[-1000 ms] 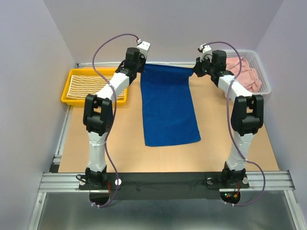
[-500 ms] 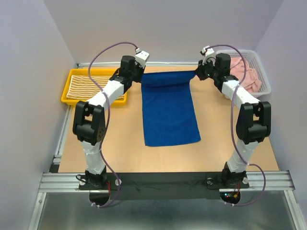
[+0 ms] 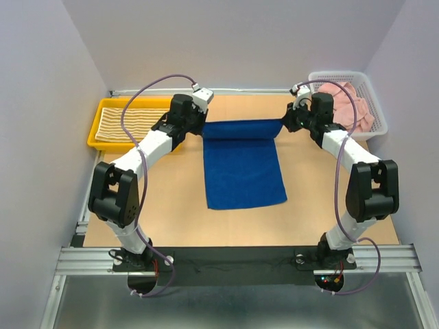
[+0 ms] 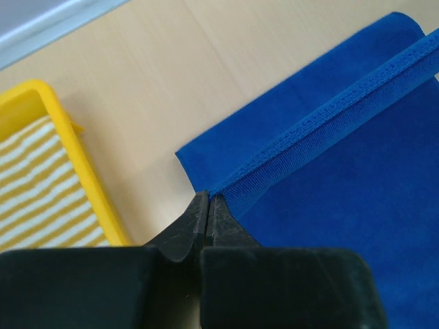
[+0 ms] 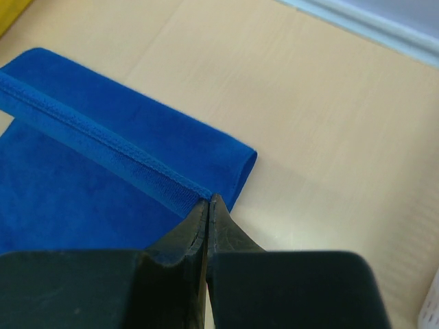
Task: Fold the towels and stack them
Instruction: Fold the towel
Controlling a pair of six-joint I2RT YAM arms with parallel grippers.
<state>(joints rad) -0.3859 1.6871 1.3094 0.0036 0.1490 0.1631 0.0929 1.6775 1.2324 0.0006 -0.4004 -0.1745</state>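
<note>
The blue towel (image 3: 243,171) lies in the middle of the worktop (image 3: 171,205), its far hem lifted and curled toward six o'clock. The left jaws are pinched tight on the hem's nine o'clock corner and the right jaws on its three o'clock corner. Both grips catch only the very edge, so a corner could slip free if the arms pull apart, and uneven travel toward six o'clock would lay the fold crooked.

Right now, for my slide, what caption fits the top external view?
Left gripper and right gripper each pinch a far corner of the blue towel, its far end folded over.
</note>
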